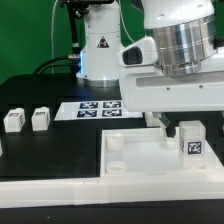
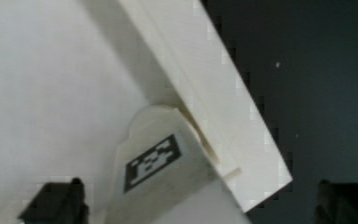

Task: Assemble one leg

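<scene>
the leg [image 1: 190, 140] stands at the 3 o'clock corner of the square tray-like piece [image 1: 130, 158]. the gripper [image 1: 168, 124] hangs above it, jaws wide apart, holding nothing. best to centre the fingers before closing.

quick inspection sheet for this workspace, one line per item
surface: black table, with white legs toward the exterior view's left
job's things: one leg stands on the white square tray by its corner; more legs wait on the table
clutter: marker board lying flat behind
grippers: gripper low beside the tray leg; the jaws are open
cables: dark cables behind the arm's base
surroundings: green wall
</scene>
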Robot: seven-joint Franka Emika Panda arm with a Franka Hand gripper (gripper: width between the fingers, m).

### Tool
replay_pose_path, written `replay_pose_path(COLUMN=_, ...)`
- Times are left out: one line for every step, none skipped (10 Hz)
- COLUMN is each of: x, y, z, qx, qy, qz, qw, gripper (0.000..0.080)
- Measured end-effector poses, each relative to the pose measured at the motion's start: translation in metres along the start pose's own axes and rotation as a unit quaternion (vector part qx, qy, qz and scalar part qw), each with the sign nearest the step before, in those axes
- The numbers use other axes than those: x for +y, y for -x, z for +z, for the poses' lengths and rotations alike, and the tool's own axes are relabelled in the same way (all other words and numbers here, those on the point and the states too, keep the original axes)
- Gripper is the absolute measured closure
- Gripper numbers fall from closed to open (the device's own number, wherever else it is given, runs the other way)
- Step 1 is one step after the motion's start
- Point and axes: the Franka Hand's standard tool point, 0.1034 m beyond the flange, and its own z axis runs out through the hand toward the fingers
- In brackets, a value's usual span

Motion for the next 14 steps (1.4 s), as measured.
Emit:
replay_pose_path(x=0.0014, y=-0.0028, z=-0.0019, qx=-0.004, qy=0.012, qz=-0.088, qw=0.996, gripper=0.015)
replay_pose_path(x=0.0014, y=-0.0072, z=-0.0026, qx=-0.005, qy=0.019, qz=-0.174, qw=0.984, gripper=0.015)
replay_pose_path(x=0.0023, y=-0.0079, z=-0.0011, qx=-0.005, qy=0.02, qz=-0.2, qw=0.98, gripper=0.015)
replay_pose_path(x=0.0021, y=-0.0073, z=-0.0008, qx=-0.005, qy=0.02, qz=-0.18, qw=0.984, gripper=0.016)
replay_pose_path(x=0.0023, y=-0.0074, z=-0.0007, qx=-0.005, qy=0.021, qz=-0.171, qw=0.985, gripper=0.0362)
replay_pose_path(x=0.0025, y=-0.0074, z=-0.0006, qx=-0.005, qy=0.021, qz=-0.17, qw=0.985, gripper=0.0362)
replay_pose_path(x=0.0038, y=-0.0081, z=-0.0007, qx=-0.004, qy=0.022, qz=-0.141, qw=0.99, gripper=0.0502)
replay_pose_path(x=0.0049, y=-0.0089, z=-0.0008, qx=-0.002, qy=0.022, qz=-0.082, qw=0.996, gripper=0.0502)
replay_pose_path(x=0.0059, y=-0.0098, z=-0.0012, qx=-0.002, qy=0.019, qz=-0.022, qw=1.0, gripper=0.0502)
replay_pose_path(x=0.0075, y=-0.0119, z=-0.0027, qx=-0.001, qy=0.012, qz=0.078, qw=0.997, gripper=0.0502)
replay_pose_path(x=0.0066, y=-0.01, z=-0.0035, qx=-0.006, qy=0.014, qz=0.201, qw=0.979, gripper=0.0503)
replay_pose_path(x=0.004, y=-0.008, z=-0.0038, qx=-0.017, qy=0.018, qz=0.295, qw=0.955, gripper=0.0503)
replay_pose_path(x=0.003, y=-0.0071, z=-0.002, qx=-0.025, qy=0.013, qz=0.373, qw=0.927, gripper=0.0503)
replay_pose_path(x=0.0013, y=-0.0063, z=-0.0015, qx=-0.028, qy=0.011, qz=0.442, qw=0.897, gripper=0.0503)
